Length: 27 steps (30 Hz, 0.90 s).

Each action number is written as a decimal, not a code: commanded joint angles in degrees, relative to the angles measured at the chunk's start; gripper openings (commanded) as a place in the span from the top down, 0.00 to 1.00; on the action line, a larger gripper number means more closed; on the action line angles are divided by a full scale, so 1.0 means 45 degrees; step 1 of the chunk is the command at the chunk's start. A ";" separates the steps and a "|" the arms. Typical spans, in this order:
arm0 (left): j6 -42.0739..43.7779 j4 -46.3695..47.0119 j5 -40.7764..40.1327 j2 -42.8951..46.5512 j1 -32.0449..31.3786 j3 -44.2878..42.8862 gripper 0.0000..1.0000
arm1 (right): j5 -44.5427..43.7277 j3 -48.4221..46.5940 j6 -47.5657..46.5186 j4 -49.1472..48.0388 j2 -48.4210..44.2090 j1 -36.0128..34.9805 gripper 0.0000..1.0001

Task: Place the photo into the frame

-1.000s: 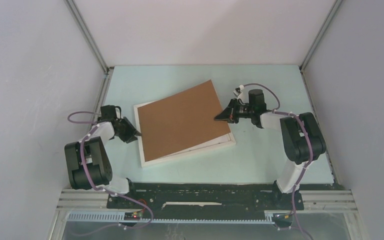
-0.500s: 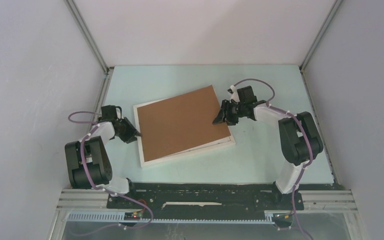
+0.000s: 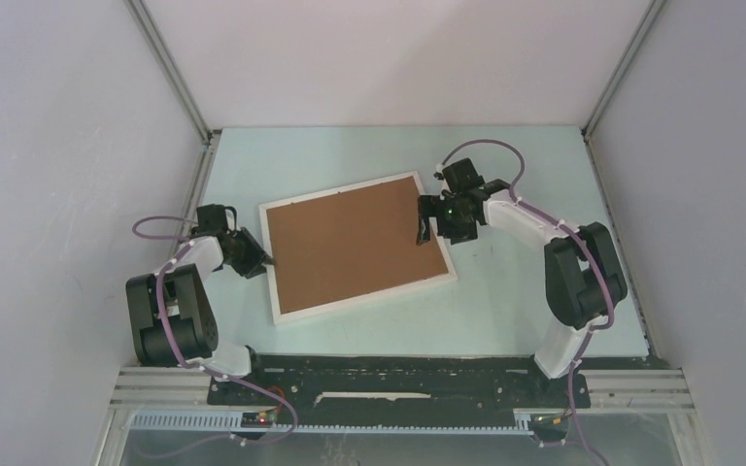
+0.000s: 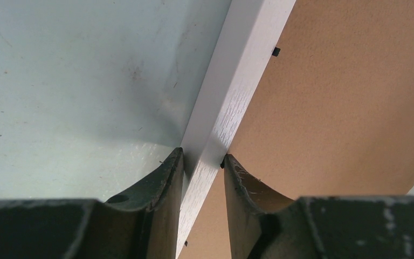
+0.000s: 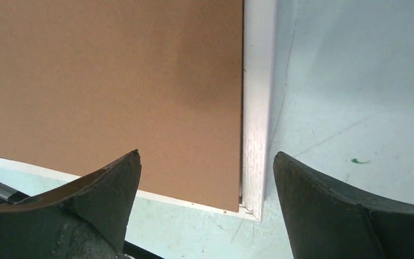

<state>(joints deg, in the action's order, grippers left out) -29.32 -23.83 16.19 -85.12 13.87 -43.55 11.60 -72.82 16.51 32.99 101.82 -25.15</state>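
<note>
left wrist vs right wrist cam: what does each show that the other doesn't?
Left wrist only: the left gripper shut on the frame rail, one finger outside it, one on the backing board side, plus a small black tab at the rail's inner edge.
Right wrist only: the right gripper open, fingers wide apart over a frame corner, and a green mark on the table.
Both: white frame, brown backing board lying not fully inside it, pale table. Neither shows the photo.
</note>
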 commanded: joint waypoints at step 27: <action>0.0275 0.0021 0.0307 -0.0004 -0.0275 0.0303 1.00 | 0.2525 0.1606 0.0578 -0.2886 -0.1484 -0.0356 0.66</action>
<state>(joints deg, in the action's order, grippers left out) -29.28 -23.79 16.21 -85.12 13.87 -43.55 22.11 -65.69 19.25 24.75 99.68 -24.75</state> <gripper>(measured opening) 0.360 0.353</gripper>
